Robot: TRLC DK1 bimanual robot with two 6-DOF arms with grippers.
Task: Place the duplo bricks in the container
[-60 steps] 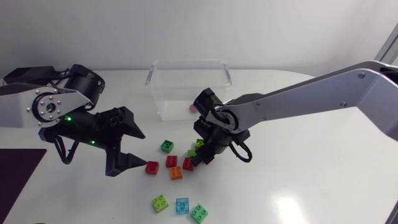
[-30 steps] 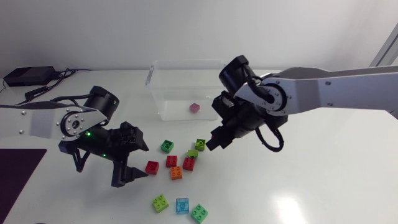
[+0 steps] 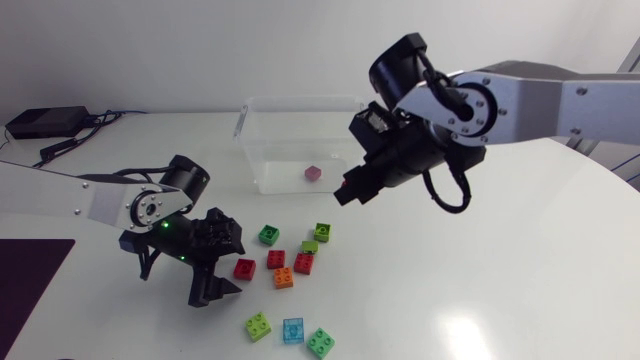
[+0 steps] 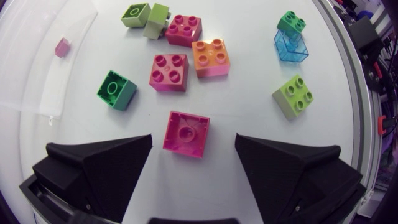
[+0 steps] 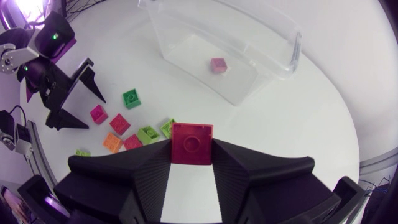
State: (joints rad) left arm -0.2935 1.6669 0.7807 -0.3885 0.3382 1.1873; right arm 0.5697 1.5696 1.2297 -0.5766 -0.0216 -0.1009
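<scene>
Bench (image 3: 500,280): white, smooth, faintly glossy.
Tub (image 3: 270,165): clear plastic, rectangular, with rounded corners and a rolled lip at the rim; it stands at 12 o'clock on the bench.
Pink brick (image 3: 313,173): small and cube-like, alone on the tub floor.
Right pincer (image 3: 347,193): matte black wedges with ribbed inner faces, clamped from two sides on a red brick (image 5: 191,143); it is held above the bench by the tub's 4 o'clock corner.
Red brick: square, its hollow underside towards the wrist camera, with one round socket in the middle.
Left pincer (image 3: 228,268): broad matte wedges standing apart, at 7 o'clock of the tub.
Flipped brick (image 4: 186,134): red-pink square, hollow side up, lying between the left fingers and touching neither.
Loose bricks (image 3: 276,259): glossy plastic at the tub's 6 o'clock; red and orange (image 3: 284,277) four-stud squares lie close together, with green (image 3: 268,235) and lime ones around them.
Blue brick (image 3: 293,329): translucent, at the cluster's 6 o'clock, between a lime and a green brick.
</scene>
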